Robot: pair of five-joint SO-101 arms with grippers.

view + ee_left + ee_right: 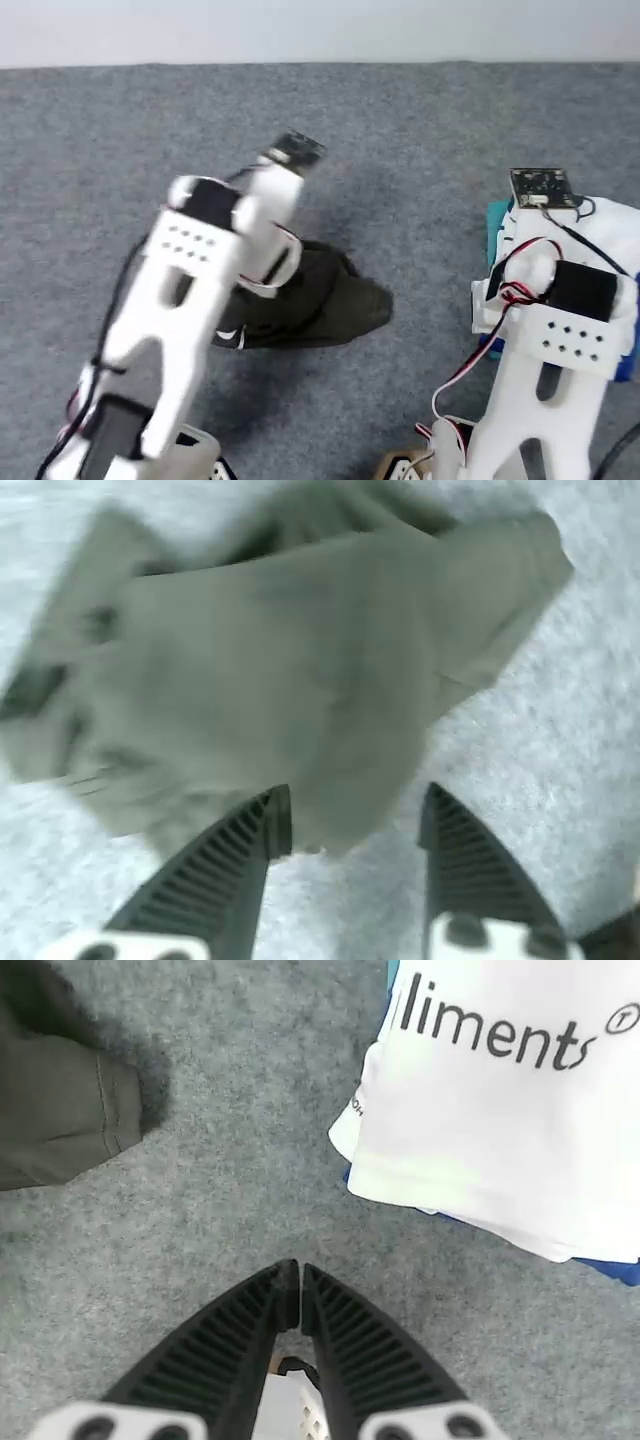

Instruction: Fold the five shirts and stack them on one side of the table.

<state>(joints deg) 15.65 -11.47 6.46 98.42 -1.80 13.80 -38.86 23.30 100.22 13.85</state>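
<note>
A dark olive shirt (330, 300) lies crumpled on the grey table, partly under the left arm; it also shows in the left wrist view (290, 690) and at the edge of the right wrist view (55, 1100). My left gripper (350, 825) hangs open just above the shirt's near edge, with nothing between its fingers. A folded white shirt (510, 1100) tops a stack at the table's right side (610, 225), with blue cloth (610, 1268) beneath it. My right gripper (300, 1295) is shut and empty over bare table, between the olive shirt and the stack.
The grey felt table surface (420, 150) stretches free across the back and the middle. The right arm (550, 330) stands over the stack and hides much of it. A pale wall runs along the far edge.
</note>
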